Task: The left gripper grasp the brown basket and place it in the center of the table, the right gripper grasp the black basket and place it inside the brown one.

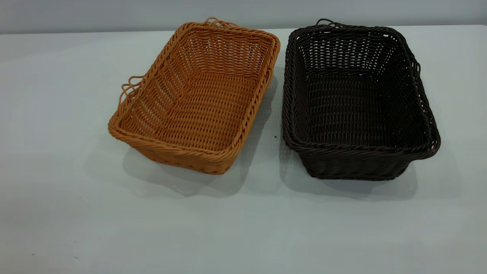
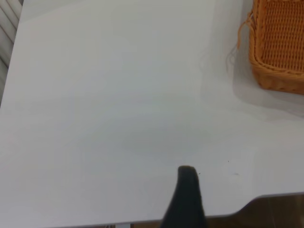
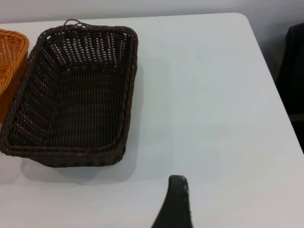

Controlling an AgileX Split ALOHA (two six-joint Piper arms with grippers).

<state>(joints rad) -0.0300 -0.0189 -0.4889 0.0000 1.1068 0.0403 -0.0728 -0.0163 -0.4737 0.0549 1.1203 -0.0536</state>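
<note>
Two wicker baskets sit side by side on the white tabletop (image 1: 57,213), neither yet touched: the brown basket (image 1: 198,99) at the exterior view's left, turned slightly askew, and the black basket (image 1: 357,102) just beside it at the right, a narrow strip of bare surface between their rims. Both stand upright and empty.

Neither arm appears in the exterior view. Only one dark fingertip of the left claw (image 2: 187,194) shows in its wrist view, hovering above the tabletop near its edge, so whether it is spread or closed cannot be told; the brown basket lies well apart from it, with only a corner and a loop handle in view. The right claw (image 3: 175,202) likewise shows a single fingertip, its spread impossible to judge, with the black basket near it and off to one side, and a sliver of the brown one beyond.

First step, by the look of it, falls to the left arm. Done well, it would take the brown basket by its braided rim on the side facing the arm, one finger inside the wall and one outside, and set it down squared toward the middle, leaving room for the black basket to drop in cleanly.
</note>
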